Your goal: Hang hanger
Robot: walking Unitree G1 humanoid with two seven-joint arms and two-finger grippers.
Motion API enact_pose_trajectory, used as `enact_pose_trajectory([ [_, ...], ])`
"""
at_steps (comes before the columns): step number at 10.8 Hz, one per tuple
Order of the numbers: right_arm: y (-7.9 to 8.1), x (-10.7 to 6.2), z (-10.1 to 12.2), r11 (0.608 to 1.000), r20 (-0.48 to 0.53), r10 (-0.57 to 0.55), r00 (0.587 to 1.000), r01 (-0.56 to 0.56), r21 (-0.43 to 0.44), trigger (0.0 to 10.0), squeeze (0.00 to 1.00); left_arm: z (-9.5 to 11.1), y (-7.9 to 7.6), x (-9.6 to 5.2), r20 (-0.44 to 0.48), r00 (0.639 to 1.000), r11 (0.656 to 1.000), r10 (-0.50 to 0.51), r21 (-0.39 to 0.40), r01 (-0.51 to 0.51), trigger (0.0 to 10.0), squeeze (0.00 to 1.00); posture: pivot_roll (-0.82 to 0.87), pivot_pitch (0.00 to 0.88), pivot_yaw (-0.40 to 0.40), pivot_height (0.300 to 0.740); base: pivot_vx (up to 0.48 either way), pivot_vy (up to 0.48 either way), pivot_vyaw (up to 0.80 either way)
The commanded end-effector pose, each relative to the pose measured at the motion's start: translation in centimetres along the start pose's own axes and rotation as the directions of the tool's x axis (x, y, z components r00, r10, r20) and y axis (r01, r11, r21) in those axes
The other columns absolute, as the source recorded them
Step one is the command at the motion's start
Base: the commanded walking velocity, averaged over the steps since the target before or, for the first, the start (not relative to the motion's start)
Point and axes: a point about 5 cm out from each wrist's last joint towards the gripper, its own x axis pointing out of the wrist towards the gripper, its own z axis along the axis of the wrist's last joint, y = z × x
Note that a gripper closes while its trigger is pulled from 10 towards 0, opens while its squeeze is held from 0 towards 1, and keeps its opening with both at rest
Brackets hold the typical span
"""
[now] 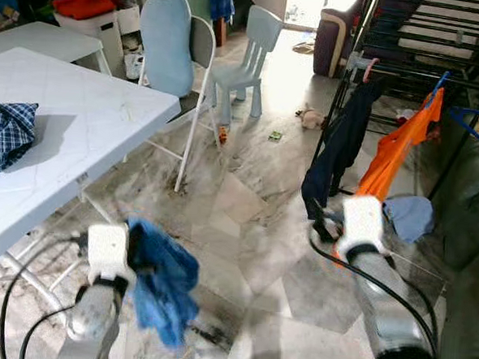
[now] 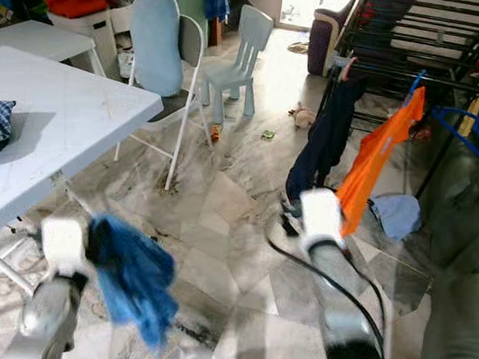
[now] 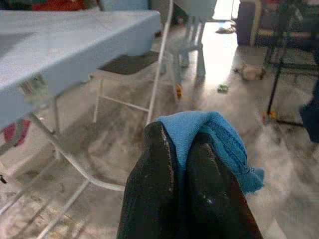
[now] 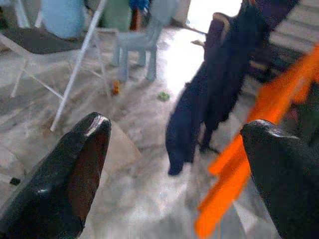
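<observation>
left gripper [image 3: 179, 144]: fingers pressed together, blue cloth [image 1: 164, 281] pinched between them; held at about table-top height, over the floor, beside the white table [image 1: 80, 129].
blue cloth: bunched at the fingertips in the left wrist view, the rest draped down from the gripper in the eye views. No hanger can be made out in it.
right gripper [image 4: 174, 149]: fingers spread wide, nothing held; raised in front of the drying rack [image 1: 426, 53], pointed at the clothes on it.
drying rack: black frame, on the robot's right. Navy garment [image 1: 339, 145] and orange garment [image 1: 396, 148] are hung on it side by side, navy to the left of orange.
hangers on rack: a pink hook [image 1: 368, 67] is seen above the navy garment, a blue hook [image 1: 438, 82] above the orange one.
light blue cloth [image 1: 408, 216]: lying on the floor just under the orange garment.
white table: on the robot's left; plaid cloth [image 1: 5, 135] lies on it near its left edge.
chairs: folding chair [image 1: 178, 54] with pale blue back stands past the table; small light blue plastic chair [image 1: 249, 54] just behind it.
floor [image 1: 245, 229]: marble tiles; small toy [image 1: 311, 116] lies near the rack's foot.
</observation>
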Motion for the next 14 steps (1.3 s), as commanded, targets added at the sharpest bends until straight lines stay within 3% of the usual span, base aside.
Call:
enact_pose_trajectory([
  [1, -0.3, 0.1, 0.4, 1.0, 0.004, -0.026, 1.0, 0.026, 0.018, 10.0, 0.0, 0.9, 0.4, 0.4, 0.037, 0.999, 1.0, 0.005, 0.015, -0.005, 10.0, 0.0, -0.05, 0.0, 0.049, 0.74, 0.0, 0.0, 0.0],
  [3, 0.2, 0.5, 0.4, 1.0, -0.01, -0.004, 1.0, 0.004, 0.001, 10.0, 0.0, 1.8, 0.3, 1.4, 0.066, 0.997, 0.999, 0.036, -0.007, -0.036, 10.0, 0.0, -0.05, 0.0, 0.038, 0.74, 0.0, 0.0, 0.0],
  [4, 0.4, 0.8, 0.8, 0.999, 0.002, 0.014, 1.0, -0.014, -0.047, 10.0, 0.0, 2.2, 0.3, 1.7, 0.081, 0.995, 0.998, 0.055, -0.017, -0.054, 10.0, 0.0, -0.04, 0.0, 0.037, 0.74, 0.0, 0.0, 0.0],
  [5, 1.0, 1.0, 1.0, 0.999, 0.012, 0.051, 0.999, -0.051, 0.014, 10.0, 0.0, 2.5, 0.2, 1.9, 0.097, 0.993, 0.997, 0.074, -0.009, -0.073, 10.0, 0.0, -0.04, 0.0, 0.039, 0.74, 0.0, 0.0, 0.0],
  [7, 1.7, 0.9, 1.0, 0.995, 0.019, 0.065, 0.998, -0.064, -0.072, 10.0, 0.0, 2.8, 0.2, 2.0, 0.107, 0.991, 0.997, 0.079, -0.01, -0.078, 10.0, 0.0, -0.04, 0.0, 0.036, 0.74, 0.0, 0.0, 0.0],
  [8, 2.2, 0.7, 0.6, 0.993, -0.015, 0.111, 0.994, -0.112, -0.028, 10.0, 0.0, 2.7, 0.2, 1.9, 0.106, 0.991, 0.996, 0.086, -0.01, -0.086, 10.0, 0.0, -0.03, 0.0, 0.039, 0.74, 0.0, 0.0, 0.0],
  [11, 0.8, 0.0, 1.0, 1.0, 0.051, 0.021, 0.998, -0.022, 0.02, 10.0, 0.0, 1.9, 0.5, 0.8, 0.083, 0.992, 0.996, 0.091, -0.005, -0.091, 10.0, 0.0, -0.04, 0.0, 0.066, 0.74, 0.0, 0.0, 0.0],
  [14, -0.7, -0.6, 0.8, 0.997, 0.035, -0.074, 0.997, 0.073, 0.016, 10.0, 0.0, 1.0, 0.0, 0.5, 0.052, 0.998, 0.997, 0.029, -0.072, -0.026, 10.0, 0.0, -0.08, 0.0, 0.073, 0.74, 0.0, 0.0, 0.0],
])
